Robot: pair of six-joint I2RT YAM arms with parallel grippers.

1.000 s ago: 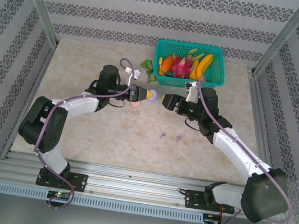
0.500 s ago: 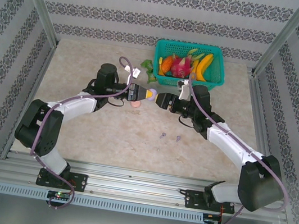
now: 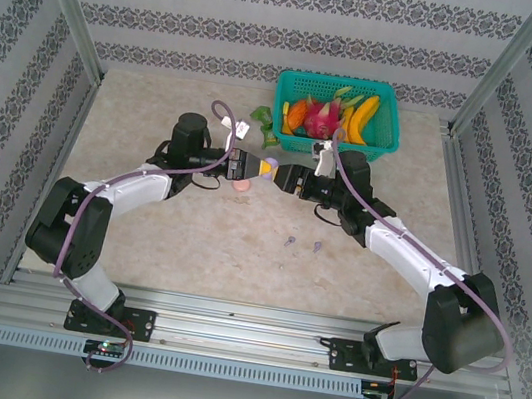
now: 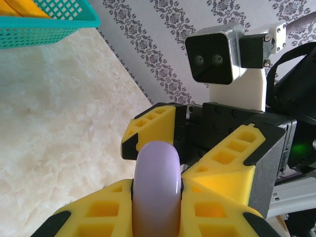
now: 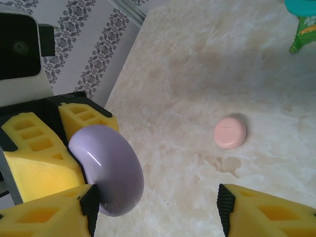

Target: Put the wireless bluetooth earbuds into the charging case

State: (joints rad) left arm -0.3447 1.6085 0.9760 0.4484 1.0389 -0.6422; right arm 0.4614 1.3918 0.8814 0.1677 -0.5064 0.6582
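Observation:
My left gripper (image 3: 254,167) (image 4: 157,197) is shut on a round purple charging case (image 3: 267,168) (image 4: 157,182) (image 5: 109,168), held on edge above the table. My right gripper (image 3: 286,176) (image 5: 158,215) faces it with jaws open wide; its left finger (image 5: 54,212) touches the case's lower edge. The right gripper (image 4: 192,143) also fills the left wrist view behind the case. A closed pink case (image 3: 241,185) (image 5: 230,132) lies on the table below. Two tiny purple earbuds (image 3: 290,241) (image 3: 318,247) lie nearer the arm bases. The pink earbuds are out of view.
A teal basket (image 3: 388,108) (image 4: 49,22) of toy fruit stands at the back of the table, with a green packet (image 3: 264,118) (image 5: 302,34) just left of it. Patterned walls and metal posts enclose the table.
My right gripper has moved left, closing the gap until its open fingers reach the purple case. The left gripper has kept its hold on the case and hardly moved.

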